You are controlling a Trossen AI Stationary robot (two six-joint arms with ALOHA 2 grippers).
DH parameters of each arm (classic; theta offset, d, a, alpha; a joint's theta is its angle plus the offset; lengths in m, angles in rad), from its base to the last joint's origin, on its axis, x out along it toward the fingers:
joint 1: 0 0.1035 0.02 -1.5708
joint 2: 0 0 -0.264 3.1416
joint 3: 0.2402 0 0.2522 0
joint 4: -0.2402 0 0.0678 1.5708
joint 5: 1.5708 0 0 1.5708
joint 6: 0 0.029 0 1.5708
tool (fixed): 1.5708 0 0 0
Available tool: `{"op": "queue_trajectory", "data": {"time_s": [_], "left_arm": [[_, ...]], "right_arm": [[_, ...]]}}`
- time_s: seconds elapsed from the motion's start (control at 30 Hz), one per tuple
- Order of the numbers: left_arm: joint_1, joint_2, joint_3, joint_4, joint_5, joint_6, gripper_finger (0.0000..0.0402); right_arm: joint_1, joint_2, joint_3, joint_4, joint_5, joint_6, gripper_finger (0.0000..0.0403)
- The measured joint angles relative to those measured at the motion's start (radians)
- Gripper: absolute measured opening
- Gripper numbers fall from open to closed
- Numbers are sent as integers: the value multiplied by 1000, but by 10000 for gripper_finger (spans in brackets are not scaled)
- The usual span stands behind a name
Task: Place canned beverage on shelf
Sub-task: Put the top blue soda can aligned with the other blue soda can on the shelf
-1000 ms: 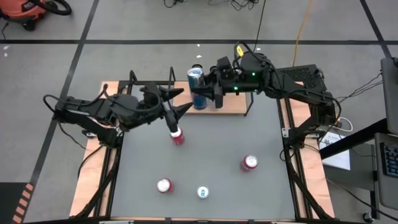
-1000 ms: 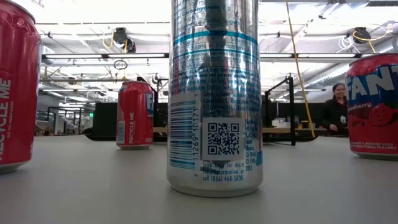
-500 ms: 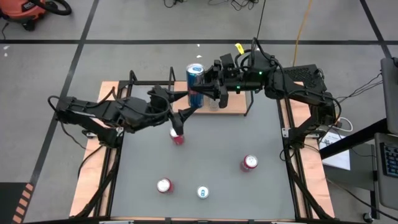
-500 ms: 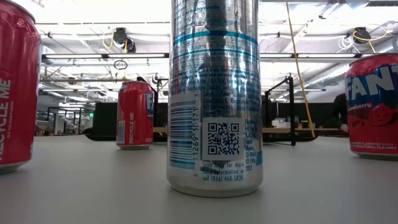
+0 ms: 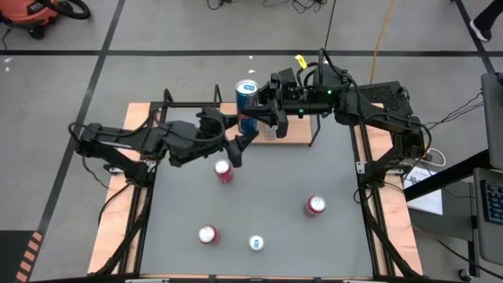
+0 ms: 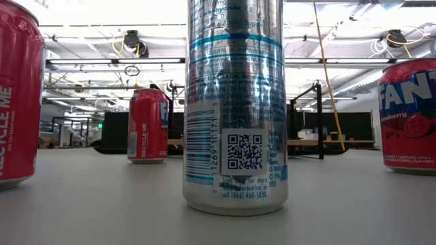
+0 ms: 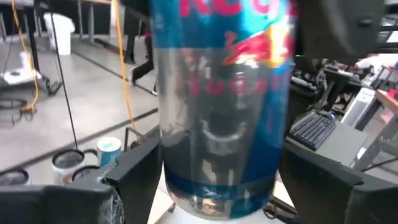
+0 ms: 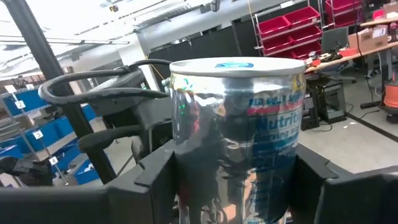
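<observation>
Blue-and-silver can [image 5: 247, 106] is held upright by the right gripper [image 5: 253, 119], jaws clamped on its middle, above the near edge of the shelf [image 5: 236, 126]. In the right wrist view the same can [image 8: 236, 137] fills the gap between the dark fingers [image 8: 155, 174], top lid visible. Shelf is seen as a light-wood board with black rod frames at both ends, at the far side of the grey table [image 5: 259, 189].

Left gripper [image 5: 240, 145] is placed just in front of the shelf, beside the held can; jaws are spread, nothing gripped. In the left wrist view the can [image 7: 221, 106] is seen close up between the left fingers [image 7: 134, 180], but contact cannot be told.

Red can [image 5: 223, 170] stands on the table in front of the shelf, just below the left gripper. Further from the shelf: a second red can [image 5: 315, 206], a third red can [image 5: 207, 234] and a small silver-blue can [image 5: 256, 243], the last two near the table's front edge.

In the low view the silver-blue can [image 6: 235, 102] fills the centre, with red cans at either side.
</observation>
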Motion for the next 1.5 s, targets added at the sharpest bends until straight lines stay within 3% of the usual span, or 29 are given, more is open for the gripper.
{"op": "queue_trajectory", "data": {"time_s": [0.17,0.53,0.67,0.83,1.03,1.23,1.5], "left_arm": [[15,1,0,7,6,-45,299],[14,1,0,18,6,-42,226],[14,1,-1,14,7,-45,222],[12,1,-2,1,-1,-46,220],[14,0,0,-31,-101,-44,219],[19,52,-1,-25,-173,87,218],[35,144,-1,35,-190,94,218]], "right_arm": [[1,1,0,-1,2,-1,194],[2,1,0,-17,1,-13,194],[2,1,1,-41,1,-11,198],[2,-9,2,-100,4,10,233],[2,-57,1,-210,31,76,290],[2,-114,7,-242,99,68,323],[2,-86,231,-557,208,-86,326]]}}
